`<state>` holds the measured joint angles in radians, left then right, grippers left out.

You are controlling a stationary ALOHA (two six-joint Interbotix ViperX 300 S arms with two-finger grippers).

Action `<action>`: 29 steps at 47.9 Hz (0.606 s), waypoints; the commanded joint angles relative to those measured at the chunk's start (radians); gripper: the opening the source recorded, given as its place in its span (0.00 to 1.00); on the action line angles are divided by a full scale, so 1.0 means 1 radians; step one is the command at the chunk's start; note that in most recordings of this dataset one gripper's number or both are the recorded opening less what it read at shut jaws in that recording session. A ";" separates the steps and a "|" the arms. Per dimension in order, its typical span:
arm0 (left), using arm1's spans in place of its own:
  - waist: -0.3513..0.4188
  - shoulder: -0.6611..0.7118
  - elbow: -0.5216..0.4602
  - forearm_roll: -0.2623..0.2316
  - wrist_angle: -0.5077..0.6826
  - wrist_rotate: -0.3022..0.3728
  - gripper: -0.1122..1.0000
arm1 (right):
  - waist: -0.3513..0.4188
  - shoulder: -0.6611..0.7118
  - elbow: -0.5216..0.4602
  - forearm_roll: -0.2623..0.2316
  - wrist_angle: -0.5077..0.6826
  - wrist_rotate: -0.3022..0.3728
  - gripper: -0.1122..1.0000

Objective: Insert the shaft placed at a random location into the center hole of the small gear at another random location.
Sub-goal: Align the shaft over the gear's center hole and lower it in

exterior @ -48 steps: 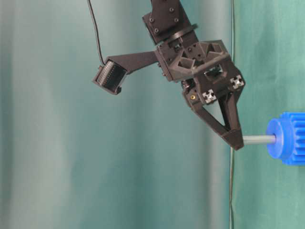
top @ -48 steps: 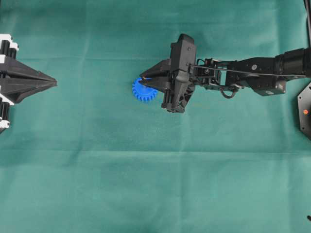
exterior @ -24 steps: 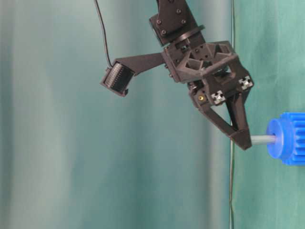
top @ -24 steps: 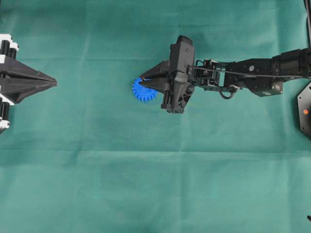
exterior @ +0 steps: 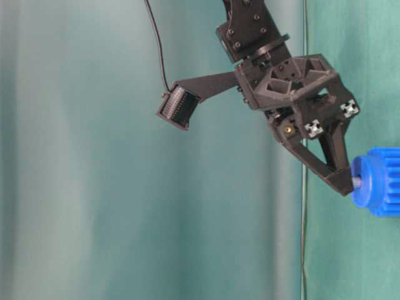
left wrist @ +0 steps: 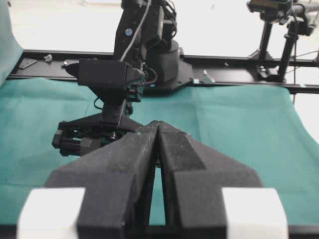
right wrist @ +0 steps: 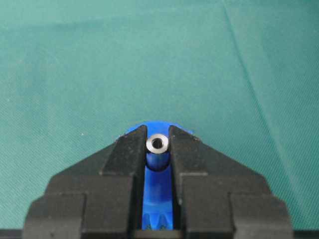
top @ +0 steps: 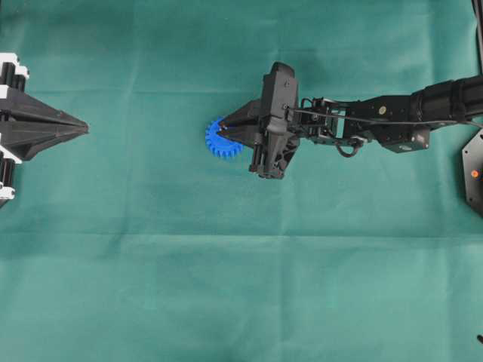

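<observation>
The small gear (top: 219,143) is bright blue and lies flat on the green cloth, a little left of centre. My right gripper (top: 222,130) is directly over it, shut on the shaft (right wrist: 158,144), whose silver ring-shaped end shows between the fingertips. In the table-level view only a short stub of the shaft (exterior: 356,182) shows between the right gripper (exterior: 347,185) and the small gear's hub (exterior: 365,182). The shaft covers the center hole. At the far left my left gripper (top: 84,128) is shut and empty, its tips touching (left wrist: 158,124).
The right arm (top: 392,124) reaches in from the right edge over the cloth. A black mount with a red dot (top: 474,172) sits at the right border. Behind the cloth, a black rail (left wrist: 239,62) and camera stands show in the left wrist view.
My right gripper has moved toward the gear, and the shaft has slid into the hub until only a short stub shows. The left gripper has not moved.
</observation>
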<state>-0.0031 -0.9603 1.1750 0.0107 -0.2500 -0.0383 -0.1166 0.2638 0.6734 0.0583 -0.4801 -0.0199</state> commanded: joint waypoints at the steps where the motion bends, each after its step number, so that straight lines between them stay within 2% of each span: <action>1: -0.002 0.008 -0.020 0.002 -0.005 0.000 0.10 | -0.002 -0.009 -0.011 0.003 -0.017 -0.009 0.22; 29: -0.002 0.008 -0.018 0.003 -0.005 0.000 0.10 | -0.002 -0.003 -0.012 0.002 -0.015 -0.009 0.22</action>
<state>-0.0031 -0.9587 1.1750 0.0107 -0.2500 -0.0383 -0.1166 0.2746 0.6734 0.0583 -0.4832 -0.0199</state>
